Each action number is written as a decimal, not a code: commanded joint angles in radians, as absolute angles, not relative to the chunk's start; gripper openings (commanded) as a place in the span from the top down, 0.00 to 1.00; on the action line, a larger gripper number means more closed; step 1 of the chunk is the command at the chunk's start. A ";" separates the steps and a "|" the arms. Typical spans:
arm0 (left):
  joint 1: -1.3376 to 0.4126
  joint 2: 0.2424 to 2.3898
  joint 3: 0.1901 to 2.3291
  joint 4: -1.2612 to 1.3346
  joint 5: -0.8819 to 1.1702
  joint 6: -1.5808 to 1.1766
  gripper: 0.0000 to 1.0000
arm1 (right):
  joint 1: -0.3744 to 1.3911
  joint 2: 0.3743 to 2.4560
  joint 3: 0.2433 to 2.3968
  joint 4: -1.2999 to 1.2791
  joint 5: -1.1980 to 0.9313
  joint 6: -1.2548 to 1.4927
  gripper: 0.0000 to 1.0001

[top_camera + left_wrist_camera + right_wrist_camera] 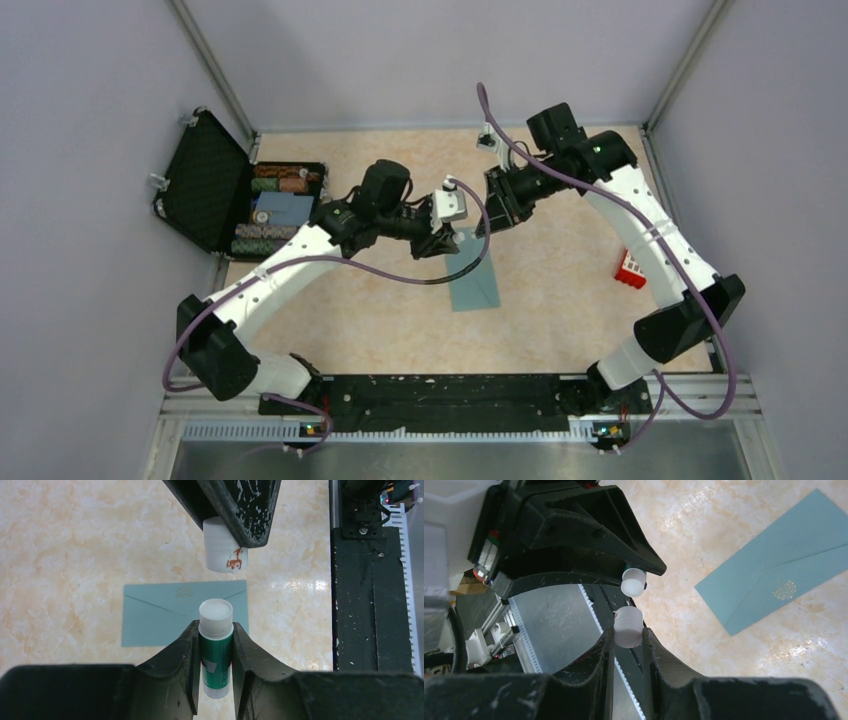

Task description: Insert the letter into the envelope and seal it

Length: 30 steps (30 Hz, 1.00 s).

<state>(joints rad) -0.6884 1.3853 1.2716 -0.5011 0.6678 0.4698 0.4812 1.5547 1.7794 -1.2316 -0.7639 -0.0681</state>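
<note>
In the top view the arms nearly meet above the far end of the envelope [475, 283], which lies flat on the table [560, 320]. What they carry is too small to make out there, and a red object [630, 268] sits half hidden behind the right arm [650, 225]. The wrist views are clearer: the left gripper [216, 630] pinches a green glue stick [216, 660]. Its white top faces the white cap [629, 627] clamped in the right gripper [629, 637], with a small gap between them. Whether the envelope's flap is stuck down cannot be told.
</note>
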 commanded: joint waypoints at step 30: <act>-0.703 1.408 1.348 -0.419 0.741 0.392 1.00 | 0.511 1.592 1.772 -1.177 -0.808 -0.049 1.00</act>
<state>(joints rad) -0.6964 1.4036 1.2961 -0.4725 0.7094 0.4095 0.4908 1.5932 1.7664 -1.1980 -0.7868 -0.0513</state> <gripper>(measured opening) 0.295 0.210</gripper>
